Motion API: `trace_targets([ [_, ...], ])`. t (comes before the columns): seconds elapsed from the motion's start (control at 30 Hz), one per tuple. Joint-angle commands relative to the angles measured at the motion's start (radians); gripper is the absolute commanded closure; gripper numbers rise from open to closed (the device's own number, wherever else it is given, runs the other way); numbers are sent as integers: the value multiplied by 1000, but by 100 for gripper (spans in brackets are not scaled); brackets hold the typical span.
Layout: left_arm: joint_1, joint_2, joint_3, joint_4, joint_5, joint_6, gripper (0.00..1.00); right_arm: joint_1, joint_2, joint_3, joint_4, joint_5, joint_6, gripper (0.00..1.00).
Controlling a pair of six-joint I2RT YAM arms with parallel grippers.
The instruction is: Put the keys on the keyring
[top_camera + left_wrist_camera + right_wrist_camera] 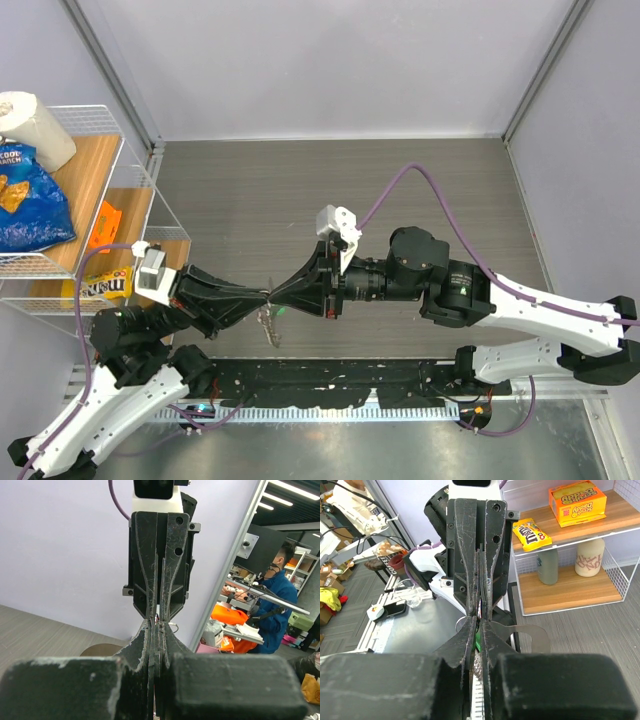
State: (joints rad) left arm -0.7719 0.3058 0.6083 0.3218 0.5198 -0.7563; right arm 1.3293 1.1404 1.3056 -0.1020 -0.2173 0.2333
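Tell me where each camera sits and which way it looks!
Top camera: above and behind the arms, looking down at the table; shows the left arm and right arm, with the left gripper and right gripper tip to tip.
Left wrist camera: on the left arm, looking along its own fingers at the right gripper, wall behind.
Right wrist camera: on the right arm, looking along its own fingers at the left gripper, shelf behind.
Shared: both wrist views show the two grippers nose to nose.

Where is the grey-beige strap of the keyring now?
In the top view the strap hangs left of centre, just below the spot where the left pincer and the right pincer meet tip to tip.
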Motion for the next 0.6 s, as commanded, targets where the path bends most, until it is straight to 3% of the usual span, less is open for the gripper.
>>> trace_targets([
  [0.0,2,4,-1,74,-24,-9,100,7,30,32,58,-24,11,88],
  [0.27,3,10,-4,92,-32,-17,100,7,45,26,73,-42,20,95],
  [0.57,2,10,-10,108,-3,-40,100,7,15,18,44,-48,-5,95],
])
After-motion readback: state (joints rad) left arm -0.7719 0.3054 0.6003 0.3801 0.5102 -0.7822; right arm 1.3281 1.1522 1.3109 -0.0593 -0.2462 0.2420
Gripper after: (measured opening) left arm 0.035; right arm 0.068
